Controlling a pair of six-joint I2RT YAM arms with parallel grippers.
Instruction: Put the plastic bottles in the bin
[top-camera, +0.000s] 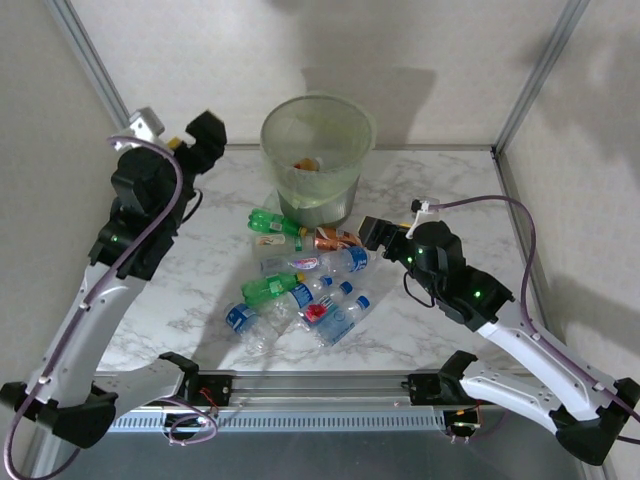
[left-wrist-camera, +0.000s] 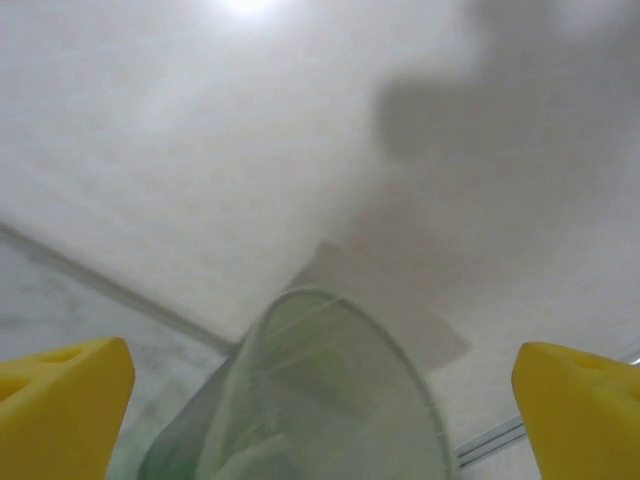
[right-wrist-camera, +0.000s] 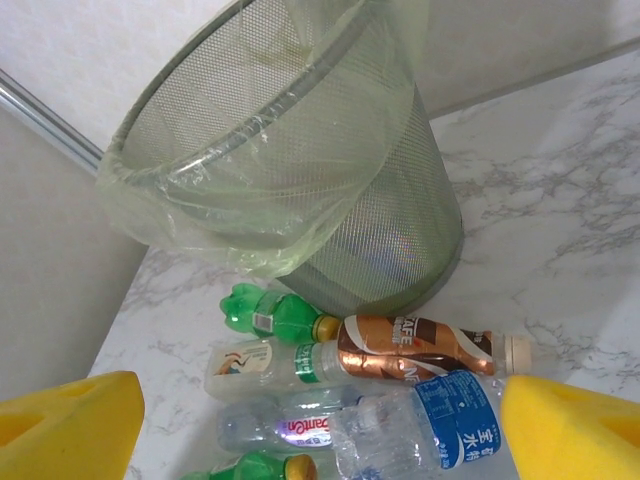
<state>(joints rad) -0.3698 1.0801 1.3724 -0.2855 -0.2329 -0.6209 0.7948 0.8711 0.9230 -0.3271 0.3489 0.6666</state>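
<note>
The bin (top-camera: 316, 150), a mesh bucket lined with a pale-green bag, stands at the back centre of the table. An orange-labelled item (top-camera: 305, 164) lies inside it. Several plastic bottles (top-camera: 300, 282) lie in a heap in front of it. Among them are a green bottle (right-wrist-camera: 275, 312), a brown-labelled one (right-wrist-camera: 420, 350) and a blue-labelled one (right-wrist-camera: 455, 425). My left gripper (top-camera: 207, 133) hangs high to the left of the bin, open, with nothing between its yellow fingers (left-wrist-camera: 60, 400). My right gripper (top-camera: 370, 232) is open just right of the heap, its pads (right-wrist-camera: 575, 430) apart above the bottles.
The marble table (top-camera: 450, 190) has bare room to the right and the left of the heap. White walls and metal frame posts (top-camera: 535, 75) close in the back and sides. A rail (top-camera: 320, 382) runs along the near edge.
</note>
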